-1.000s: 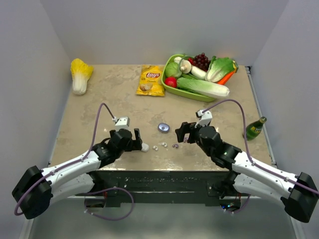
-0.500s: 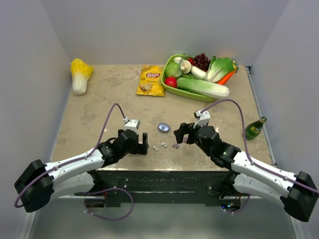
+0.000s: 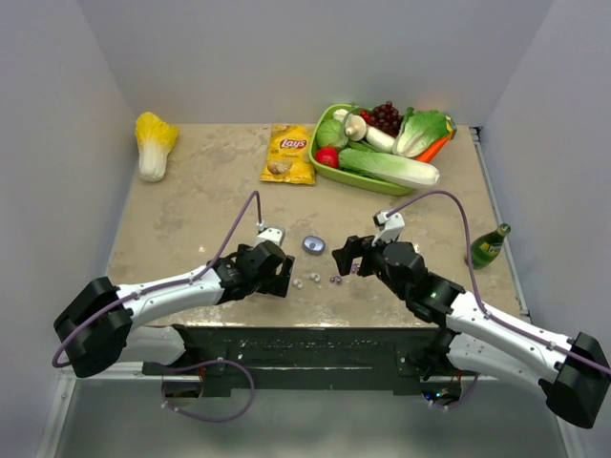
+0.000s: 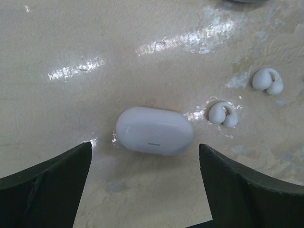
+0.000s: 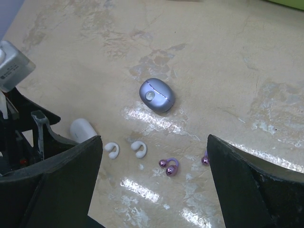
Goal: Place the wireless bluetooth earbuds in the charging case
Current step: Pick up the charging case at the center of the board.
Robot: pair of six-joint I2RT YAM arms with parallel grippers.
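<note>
Well, the white earbuds (image 4: 223,114) look tiny, light and shiny, so I think they would slip or flick away if pinched hard. Each one is a hard little curl with a fat end and a thin bend. I would take one across its fat end, softly, from straight above. They lie on the table (image 3: 191,210) just beside the white case (image 4: 154,130), on its right in the left wrist view. The case looks shut, smooth and round, so it could slide too. I guess it has to be opened first. The purple earbuds (image 5: 169,165) lie a bit further right, near the purple case (image 5: 157,95), which also looks shut.

The left gripper (image 3: 280,277) hangs low over the white case. Its jaws are wide apart, one on each side of the case, and it holds nothing. The right gripper (image 3: 346,256) hovers near the purple buds. Its jaws are wide apart too, and it holds nothing.

A second ago the left arm was further left, and the white case showed just past its tip. Now the arm has swung in toward the middle, and its gripper covers the case from above. The right arm has hardly moved. The buds and both cases lie where they were.
</note>
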